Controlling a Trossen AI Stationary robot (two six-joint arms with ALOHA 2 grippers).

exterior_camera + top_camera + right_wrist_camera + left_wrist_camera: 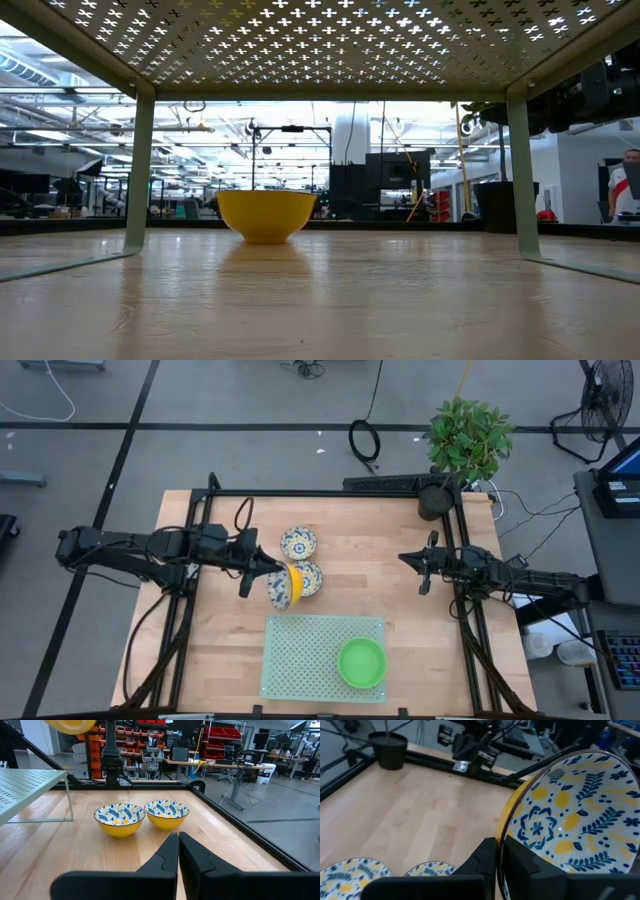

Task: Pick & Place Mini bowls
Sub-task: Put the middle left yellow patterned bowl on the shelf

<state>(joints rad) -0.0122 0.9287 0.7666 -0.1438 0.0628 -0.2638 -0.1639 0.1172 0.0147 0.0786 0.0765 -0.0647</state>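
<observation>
My left gripper (270, 573) is shut on a mini bowl (281, 588), white with blue-and-yellow flowers inside and yellow outside, held above the table's middle. Two more floral mini bowls (298, 543) (309, 578) rest on their bases on the wood just beside it; the right wrist view shows them side by side (119, 819) (166, 813). A plain green mini bowl (362, 662) sits on the pale-green perforated mat (300, 650). My right gripper (422, 567) waits shut at the table's right side, touching nothing. My left gripper pinches the bowl's rim (503, 836), one finger inside the bowl (520, 862) and one on its yellow outer wall (482, 860). The fingers come nearly level from the table's left. The bowl is lifted clear of the table and tipped steeply onto its side.
The mat (330, 40) stands raised on legs near the table's front edge. A potted plant (465, 440) stands at the far right corner. A dark frame rail (330, 493) runs along the far edge. Bare wood (380, 550) lies between the bowls and my right gripper.
</observation>
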